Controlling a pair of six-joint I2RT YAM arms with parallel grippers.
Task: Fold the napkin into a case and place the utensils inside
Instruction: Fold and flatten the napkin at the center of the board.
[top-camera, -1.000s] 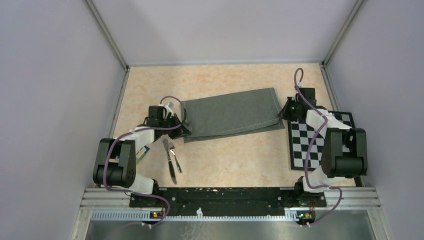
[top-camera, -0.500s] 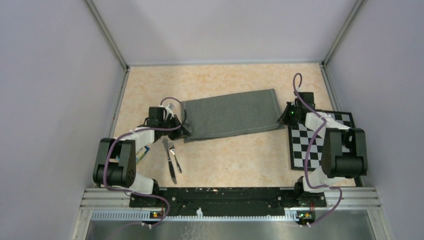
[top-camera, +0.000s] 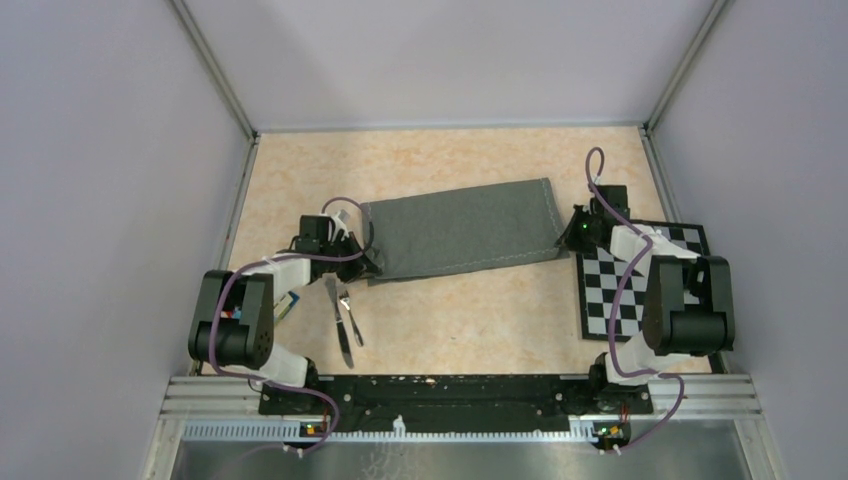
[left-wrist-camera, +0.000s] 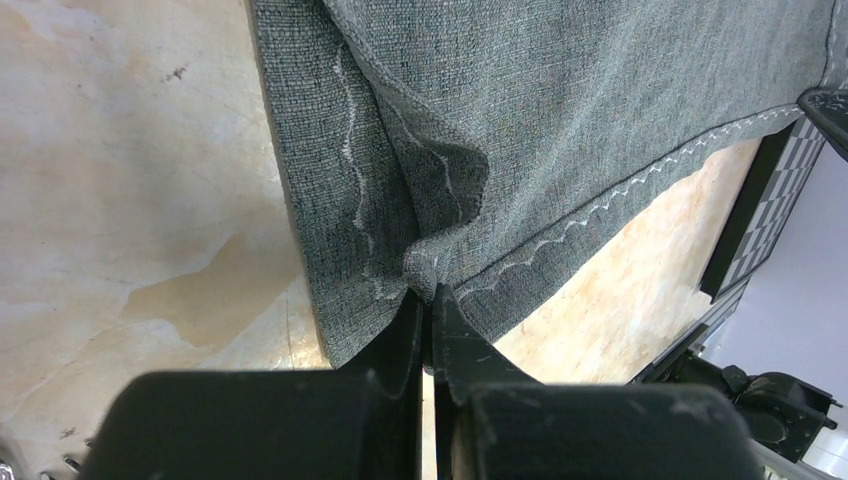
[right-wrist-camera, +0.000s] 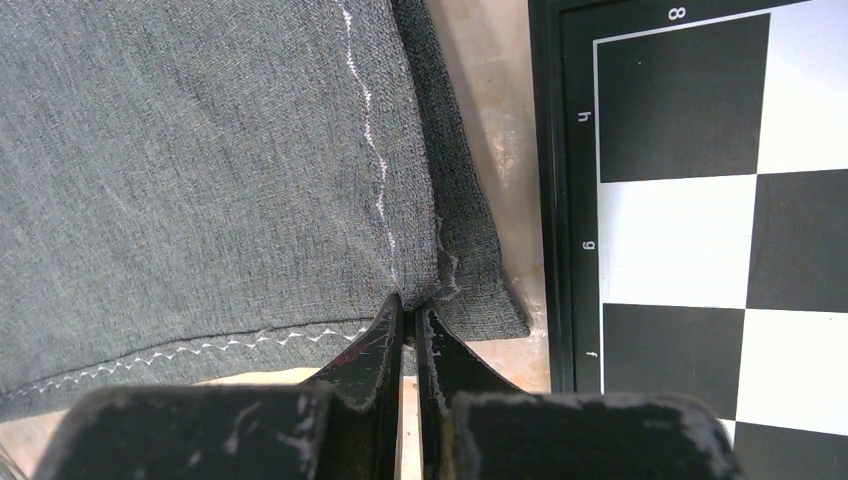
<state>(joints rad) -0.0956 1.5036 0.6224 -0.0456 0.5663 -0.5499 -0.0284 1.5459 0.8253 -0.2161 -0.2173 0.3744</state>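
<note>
The left tool (left-wrist-camera: 428, 300) and the right tool (right-wrist-camera: 410, 305) each pinch a corner of the folded napkin (top-camera: 460, 225) lying between them.

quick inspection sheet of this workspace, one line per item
surface: beige table, faint stains
job's things: napkin folded into a flat oblong; knife and fork side by side outside it, by the left arm
clutter: checkered board at the right
grippers: left gripper and right gripper each shut on a near napkin corner
cables: purple cables looped along both arms
surroundings: plain walls on three sides
</note>
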